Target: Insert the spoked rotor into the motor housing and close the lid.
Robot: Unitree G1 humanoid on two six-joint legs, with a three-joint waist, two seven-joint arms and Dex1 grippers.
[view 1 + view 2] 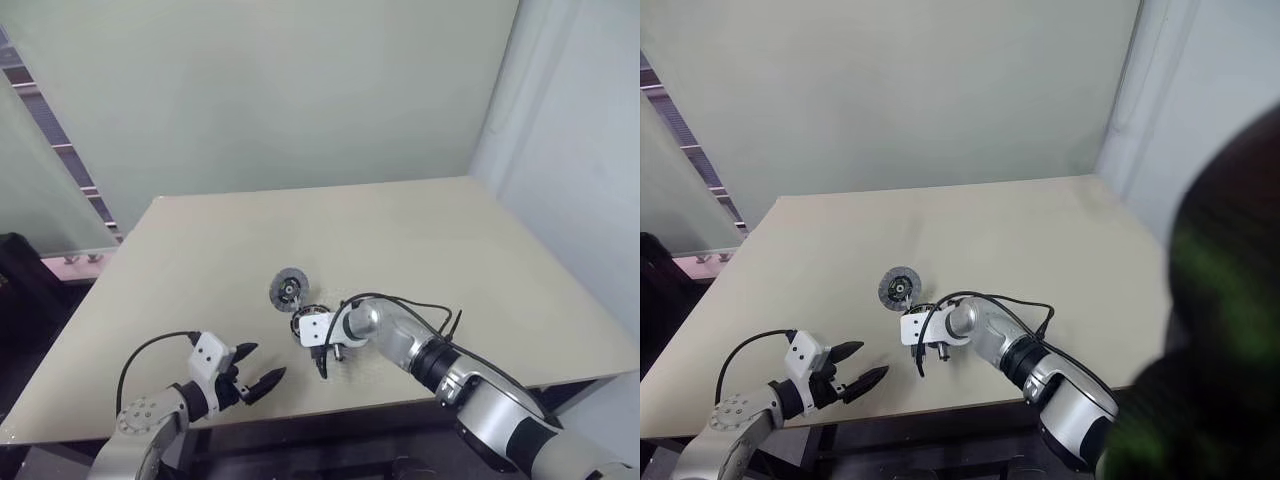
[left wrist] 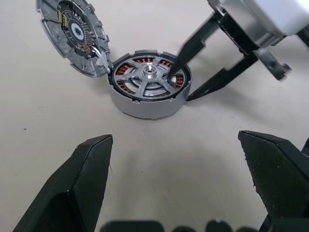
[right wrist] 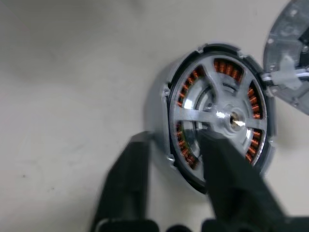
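Right claw (image 2: 186,82) narrowly pinches the motor housing (image 2: 147,92) rim; left claw (image 1: 262,373) gapes empty.

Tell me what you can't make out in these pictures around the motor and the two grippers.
- Motor housing: in the head views the right gripper and its wrist cover most of it.
- Right wrist view: blurred; one finger hides the rim, so a firm pinch is unclear.
- Lid: cut off by the left wrist view's edge.
- Right eye view: a dark blur hides the table's right corner.
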